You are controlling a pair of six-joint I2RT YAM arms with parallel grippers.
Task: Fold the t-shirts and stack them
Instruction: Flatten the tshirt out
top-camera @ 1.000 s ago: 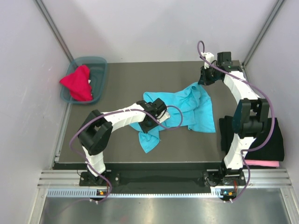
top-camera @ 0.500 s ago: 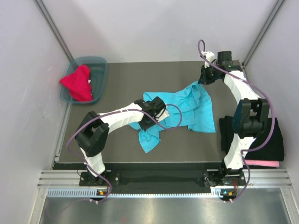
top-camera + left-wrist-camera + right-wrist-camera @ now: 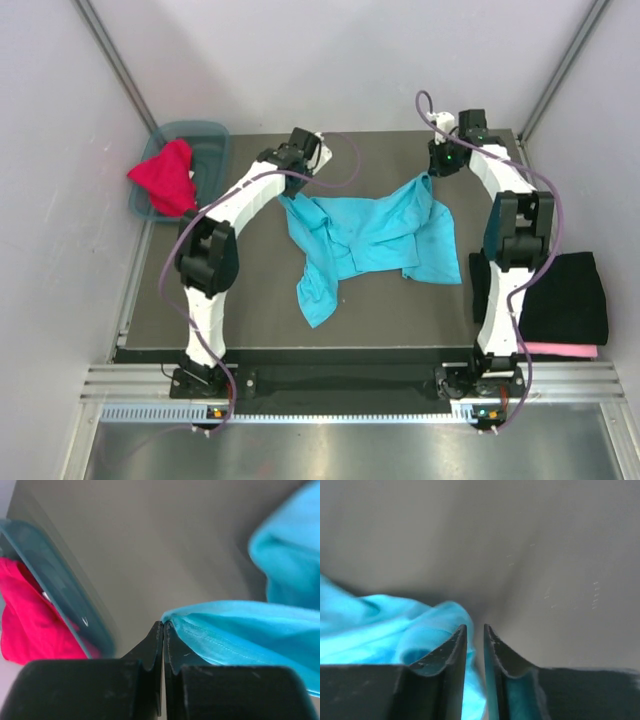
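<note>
Now my left pincer (image 3: 163,625) is pressed together on a stitched hem of the crumpled turquoise cloth t-shirt (image 3: 370,235). My right pincer (image 3: 475,627) is opening just above another edge of it. Between them the shirt spreads rumpled over the far half of the dark grey worktop (image 3: 250,300), one narrow part trailing toward my bases. Just left of my left pincer, a teal plastic basket (image 3: 215,140) holds a bunched red garment (image 3: 168,180).

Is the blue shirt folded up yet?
Not yet. The shirt is spread out and wrinkly, held at one edge by the left gripper.
</note>
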